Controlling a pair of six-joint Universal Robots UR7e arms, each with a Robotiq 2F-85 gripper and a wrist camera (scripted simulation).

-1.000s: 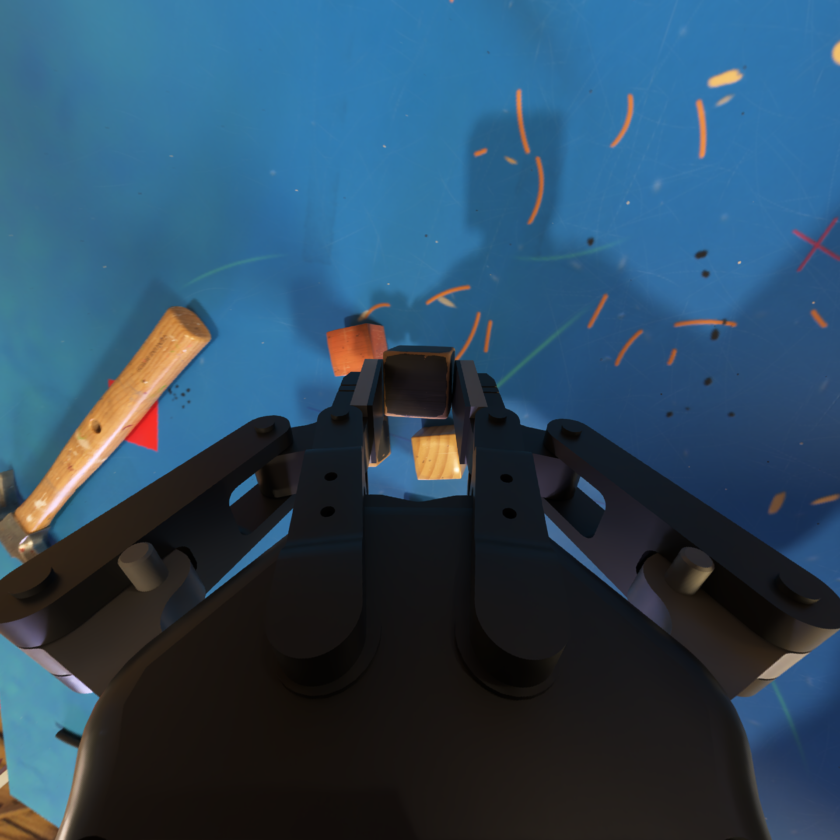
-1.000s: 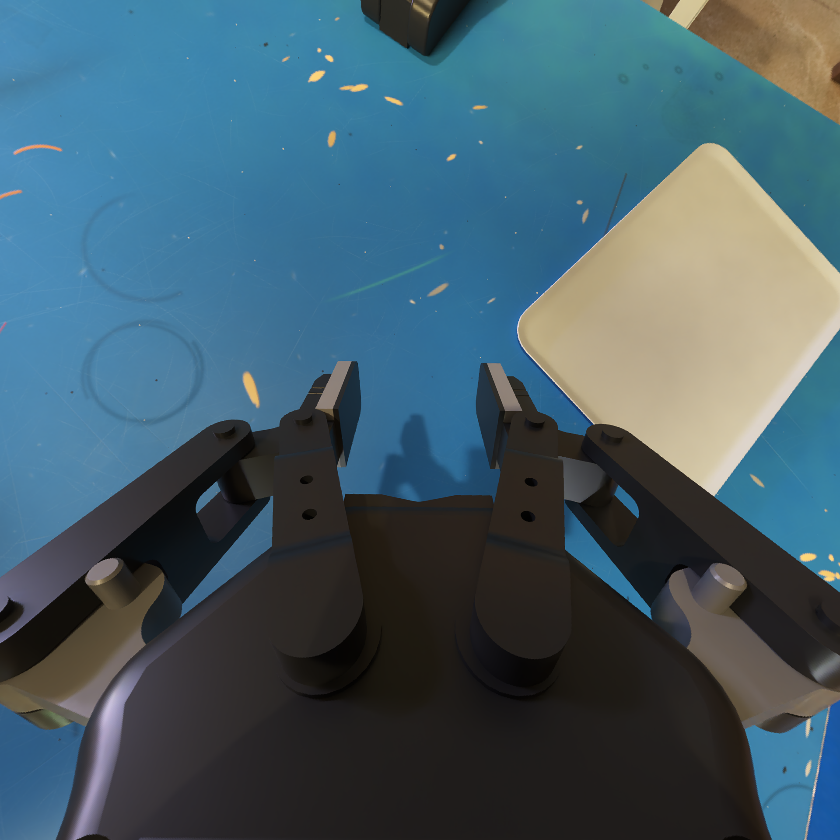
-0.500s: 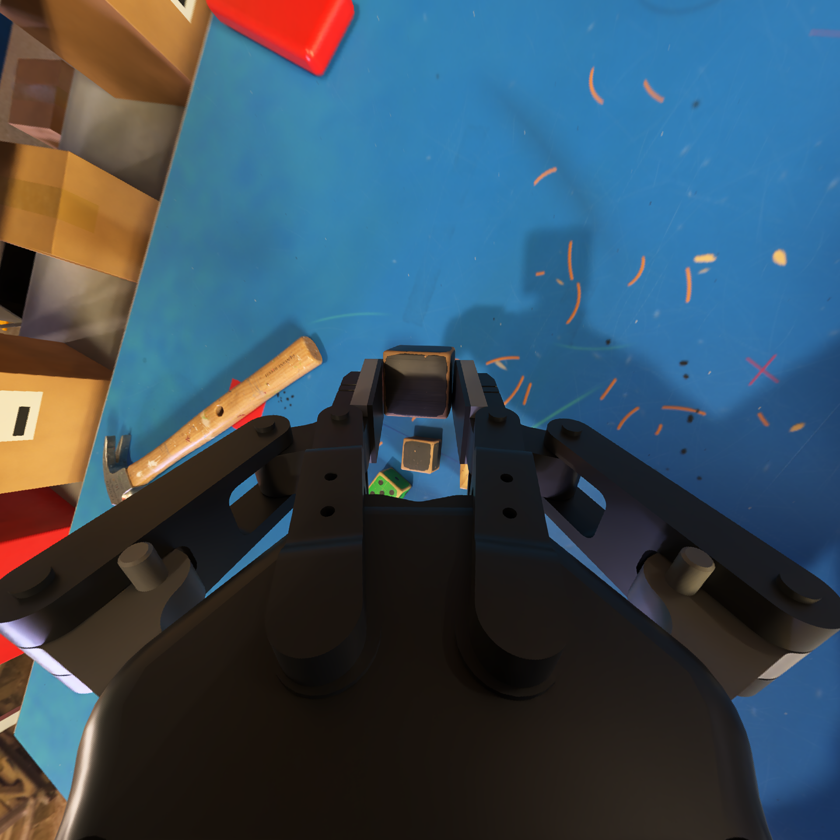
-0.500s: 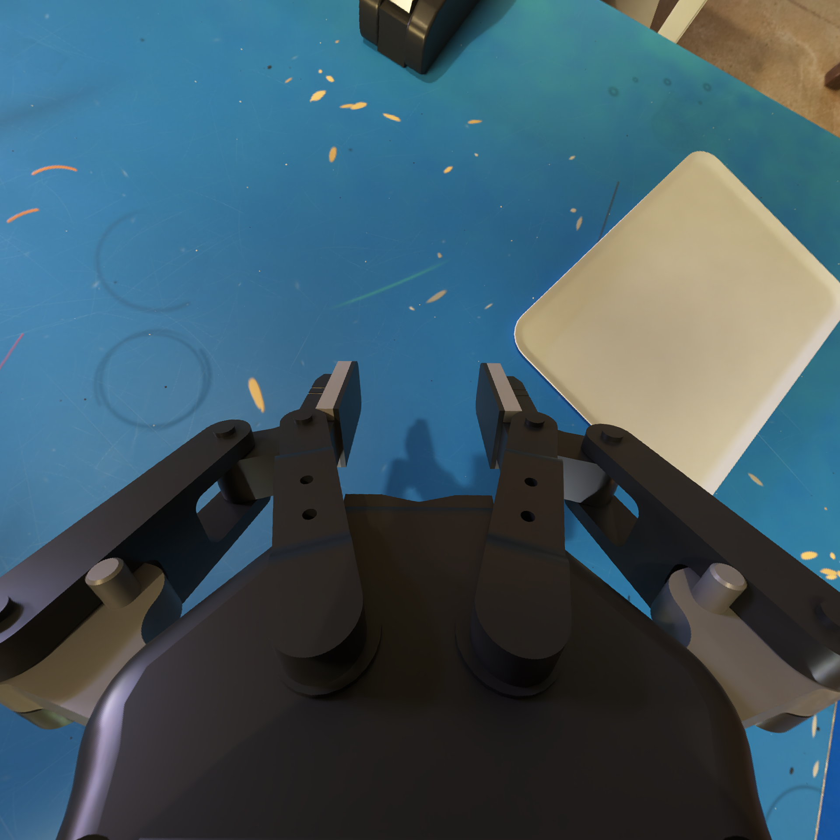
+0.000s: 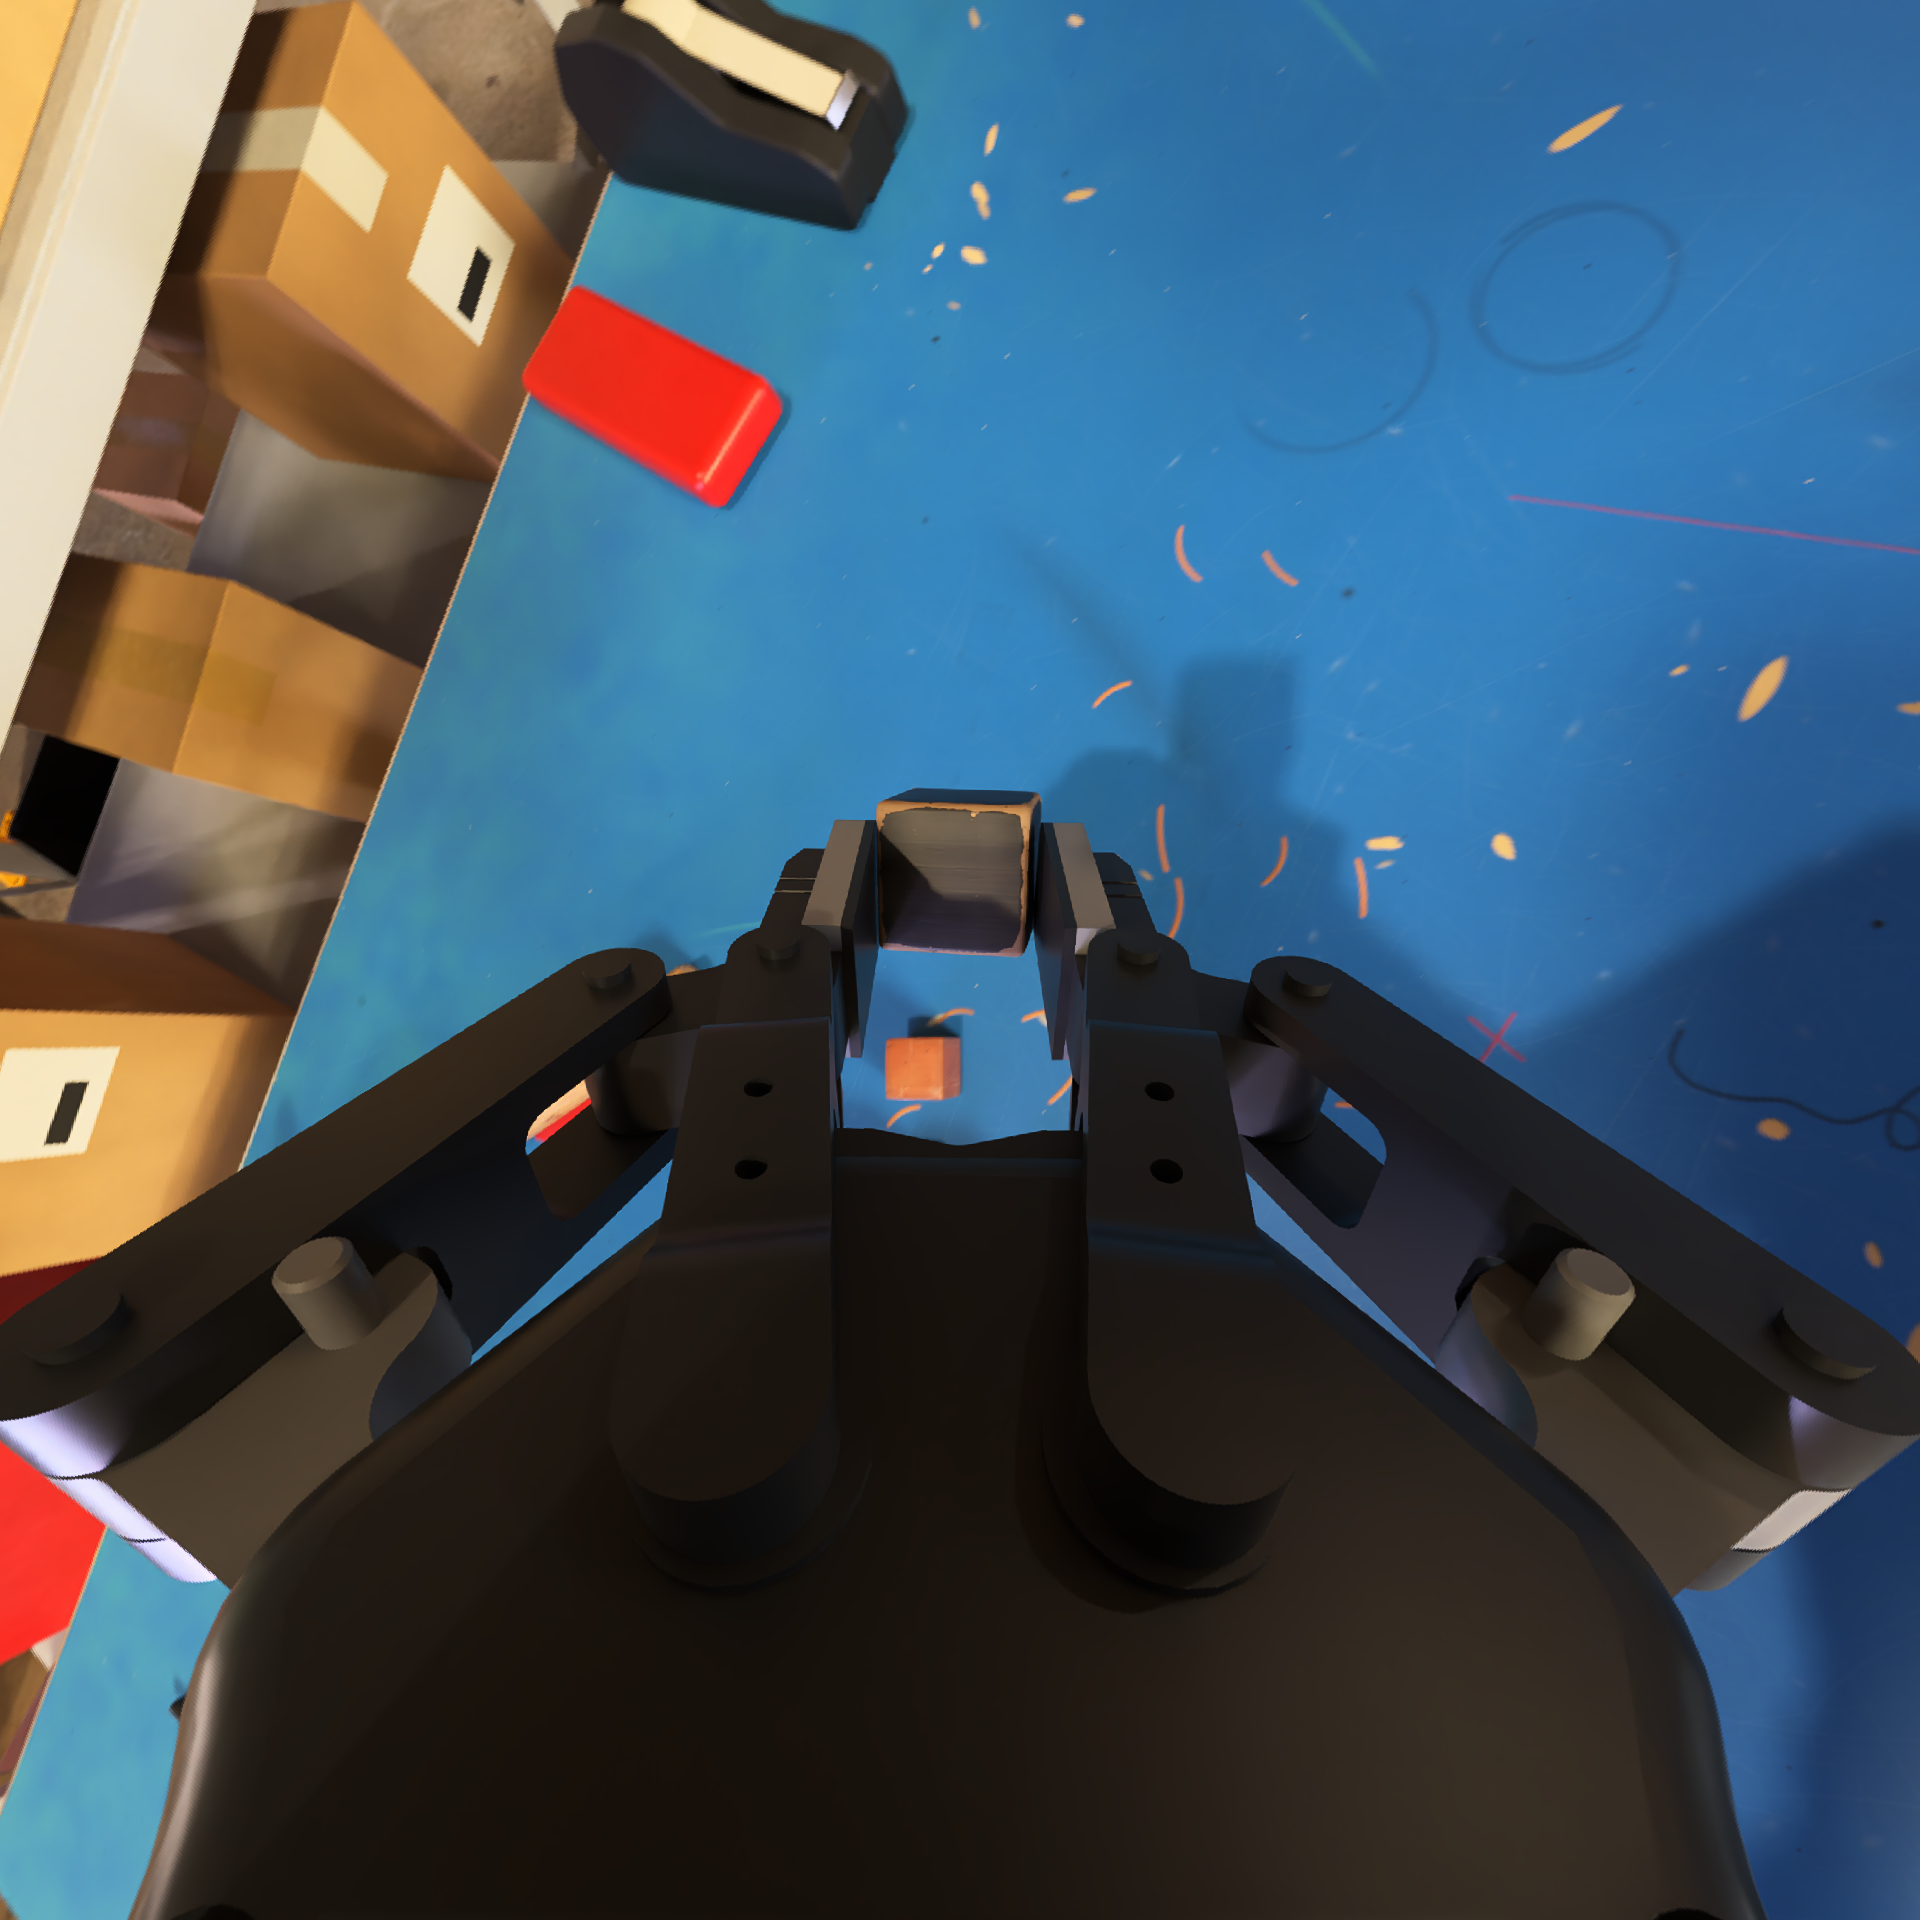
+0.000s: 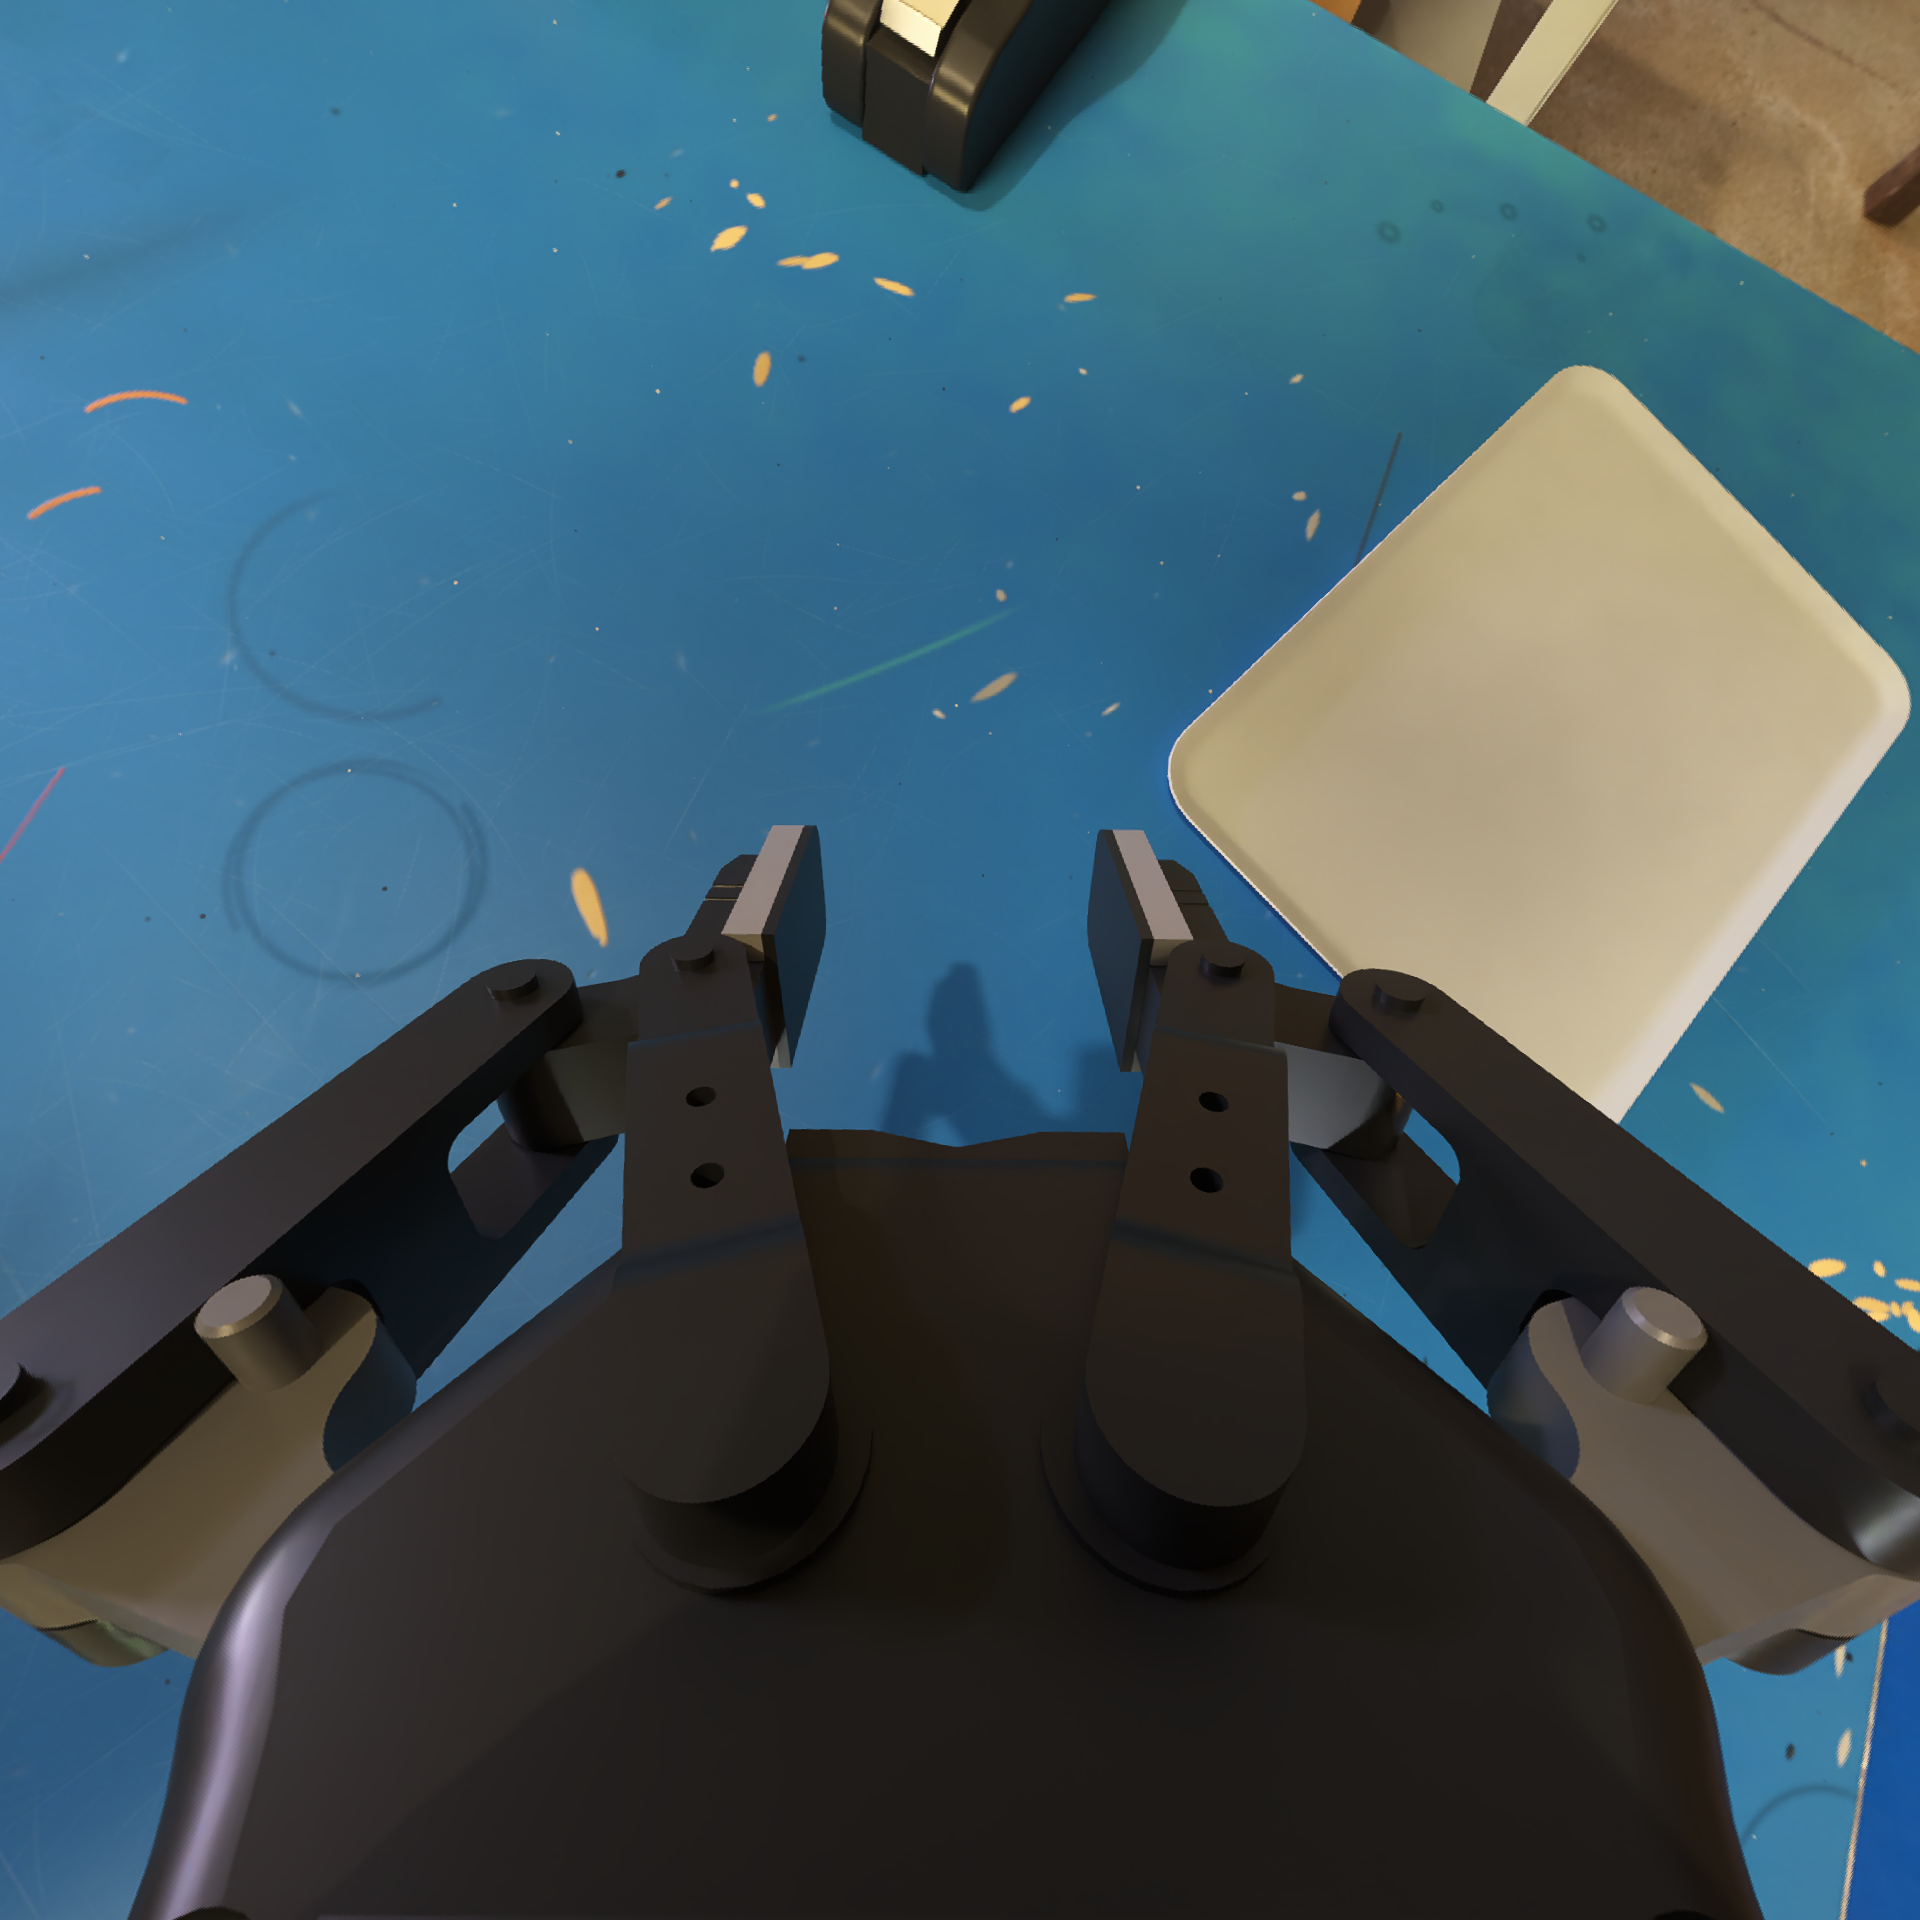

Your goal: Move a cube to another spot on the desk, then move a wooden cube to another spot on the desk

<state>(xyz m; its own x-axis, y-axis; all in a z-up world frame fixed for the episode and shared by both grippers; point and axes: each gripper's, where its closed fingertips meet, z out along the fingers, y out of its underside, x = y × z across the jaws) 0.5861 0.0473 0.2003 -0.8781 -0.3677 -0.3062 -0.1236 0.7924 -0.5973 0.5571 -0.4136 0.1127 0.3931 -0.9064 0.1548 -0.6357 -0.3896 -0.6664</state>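
My left gripper (image 5: 956,883) is shut on a dark cube with worn tan edges (image 5: 956,868) and holds it high above the blue desk (image 5: 935,582). Far below, between the fingers, a small orange-brown cube (image 5: 921,1068) sits on the desk. My right gripper (image 6: 956,914) is open and empty above bare blue desk (image 6: 623,520), just left of a cream tray (image 6: 1538,727). No cube shows in the right wrist view.
A red block (image 5: 655,395) and a black tape dispenser (image 5: 727,104) lie near the desk's left edge, with cardboard boxes (image 5: 343,239) beyond it. The tape dispenser (image 6: 935,73) also shows at the top of the right wrist view. The desk's corner is at upper right.
My left gripper has risen and travelled with the dark cube; the hammer and other cubes mostly dropped out of view, the red block and tape dispenser came in. The right gripper drifted slightly.
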